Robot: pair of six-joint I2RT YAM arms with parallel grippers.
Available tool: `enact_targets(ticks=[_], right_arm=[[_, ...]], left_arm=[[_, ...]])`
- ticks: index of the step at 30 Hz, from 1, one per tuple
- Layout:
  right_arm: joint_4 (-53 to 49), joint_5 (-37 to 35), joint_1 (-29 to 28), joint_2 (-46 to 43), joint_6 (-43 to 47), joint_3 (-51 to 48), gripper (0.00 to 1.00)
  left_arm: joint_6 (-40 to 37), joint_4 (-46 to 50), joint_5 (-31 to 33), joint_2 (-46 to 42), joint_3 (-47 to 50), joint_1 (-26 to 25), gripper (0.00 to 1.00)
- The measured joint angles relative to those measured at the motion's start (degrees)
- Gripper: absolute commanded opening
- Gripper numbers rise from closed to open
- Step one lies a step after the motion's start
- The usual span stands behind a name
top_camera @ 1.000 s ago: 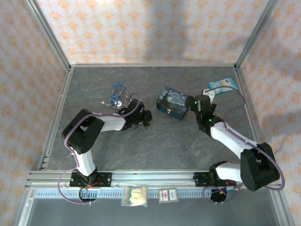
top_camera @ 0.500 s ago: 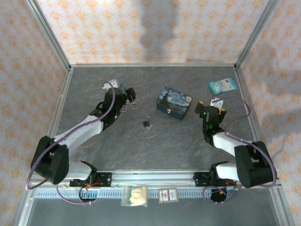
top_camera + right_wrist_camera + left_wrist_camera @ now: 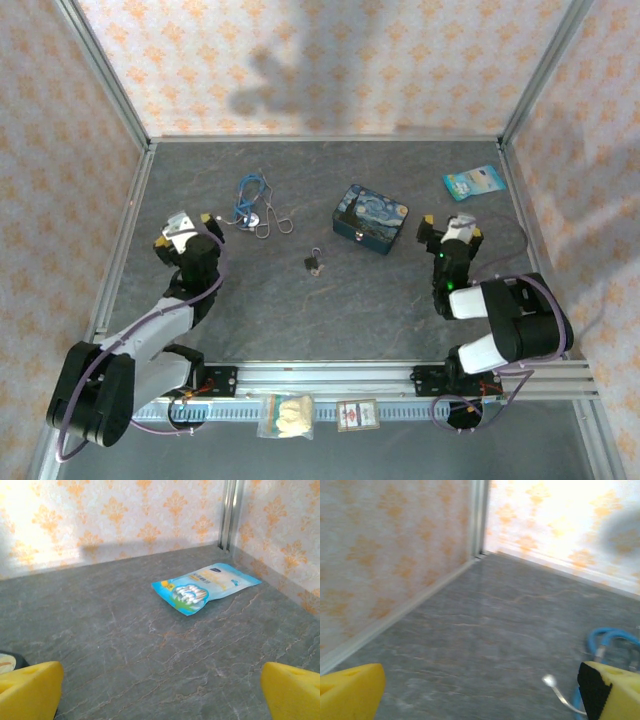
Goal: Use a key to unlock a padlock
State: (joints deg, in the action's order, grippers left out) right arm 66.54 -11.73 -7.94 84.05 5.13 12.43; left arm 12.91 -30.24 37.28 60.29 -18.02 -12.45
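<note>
Tiny dark padlock with a thin silver U-shaped shackle (image 3: 315,262) lying free on the grey stone-patterned table (image 3: 400,300), near the middle, a little to the front and left of the painted blue box with a starry picture on its lid (image 3: 371,218). Touched by nothing, and well apart from both arms.

Left arm's fingers (image 3: 350,690) (image 3: 206,216) wide apart, yellow pads at the two lower corners of the left wrist view, nothing held between them. Well above the table's left side, near the bundle of blue cord with a round metal disc (image 3: 247,200) (image 3: 610,640). Thin silver wire loops (image 3: 272,224) just right of that bundle.

Right arm's fingers (image 3: 30,690) (image 3: 474,233) likewise spread wide and holding nothing, on the table's right side, right of the blue box. Ahead of them, by the far right corner, a flat blue packet of cotton swabs (image 3: 205,586) (image 3: 473,182).
</note>
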Motion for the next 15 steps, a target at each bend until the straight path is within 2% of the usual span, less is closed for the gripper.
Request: enact_targets(ticks=[2,7,15], right_arm=[[4.76,1.44,1.95,2.03,-0.59,-1.57,1.0],[3.74,5.81,4.74,3.54,-2.08,-0.94,1.0],[3.67,7.74,5.07,3.54,-2.71,-0.52,1.0]], left_arm=[[-1.01,-3.34,1.6,1.49,1.05,0.98,0.99],[-3.69,-14.08,2.4,7.82,2.27,1.75,0.99],[-9.01,-39.01,-3.15,19.17,10.51,4.13,0.99]])
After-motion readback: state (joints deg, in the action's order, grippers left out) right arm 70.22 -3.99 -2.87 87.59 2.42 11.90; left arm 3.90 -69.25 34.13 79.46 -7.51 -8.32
